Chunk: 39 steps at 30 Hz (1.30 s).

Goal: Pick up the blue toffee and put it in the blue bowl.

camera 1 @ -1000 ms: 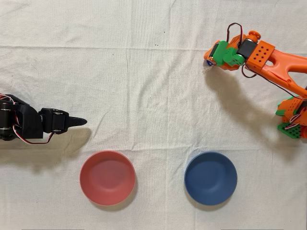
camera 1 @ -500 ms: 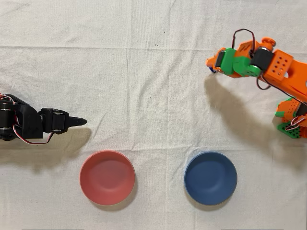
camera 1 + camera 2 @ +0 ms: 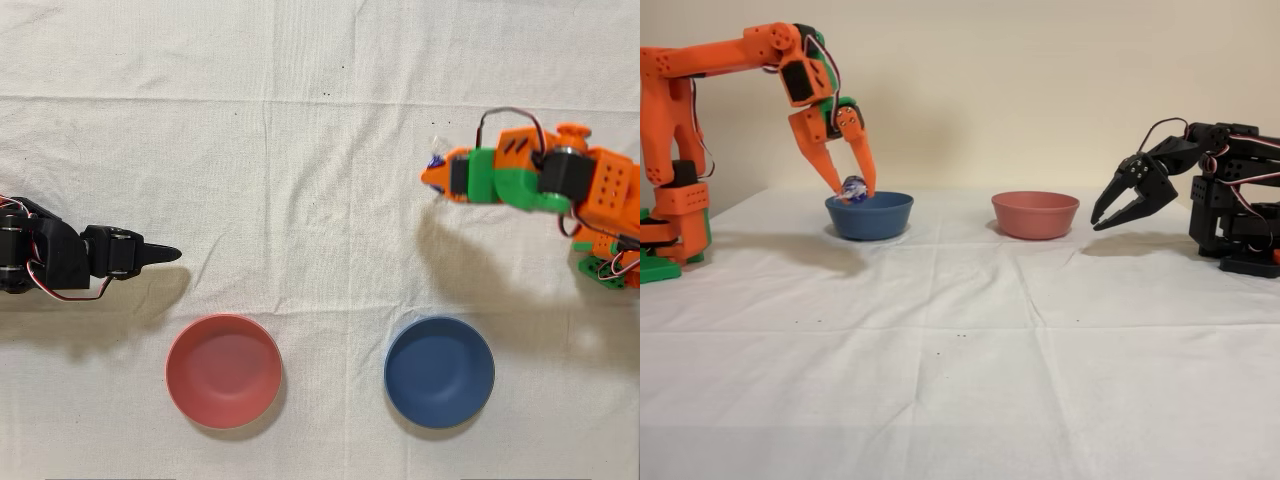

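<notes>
The blue toffee [image 3: 854, 186] hangs in the air, pinched between the fingertips of my orange gripper [image 3: 854, 190], which is shut on it. In the fixed view it lines up just over the rim of the dark-blue bowl [image 3: 869, 220]. From overhead, only a sliver of the blue toffee [image 3: 435, 160] shows at the tip of the gripper [image 3: 432, 175]. There the blue bowl [image 3: 439, 371] lies well below the gripper in the picture and holds nothing.
A pink-red bowl [image 3: 223, 370] sits left of the blue one in the overhead view, and the same pink-red bowl [image 3: 1035, 215] is to its right in the fixed view. The idle black arm [image 3: 60, 260] stands at the left edge. White cloth covers the table.
The orange arm has swung down the overhead picture, towards the blue bowl's side, carrying the toffee. Bowls and black arm have not moved.
</notes>
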Available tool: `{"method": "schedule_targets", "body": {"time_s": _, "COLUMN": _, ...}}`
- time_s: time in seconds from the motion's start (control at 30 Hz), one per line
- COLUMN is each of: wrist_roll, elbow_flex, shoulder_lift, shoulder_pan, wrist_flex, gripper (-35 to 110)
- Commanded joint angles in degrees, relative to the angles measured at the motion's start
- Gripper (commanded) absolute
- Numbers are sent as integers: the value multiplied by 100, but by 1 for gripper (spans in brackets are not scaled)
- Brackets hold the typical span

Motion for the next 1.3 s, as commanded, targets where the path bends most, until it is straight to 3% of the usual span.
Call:
{"method": "schedule_targets", "body": {"time_s": 0.0, "wrist_roll": -44, "elbow_flex": -404, "shoulder_lift": 642, "shoulder_pan": -510, "wrist_flex": 149, "gripper": 13}}
{"method": "schedule_targets", "body": {"time_s": 0.7, "wrist_roll": 571, "elbow_flex": -738, "shoulder_lift": 334, "shoulder_pan": -3595, "wrist_flex": 105, "gripper": 13}}
{"method": "schedule_targets", "body": {"time_s": 1.27, "wrist_roll": 958, "elbow_flex": -149, "shoulder_lift": -185, "shoulder_pan": -4482, "wrist_flex": -44, "gripper": 10}}
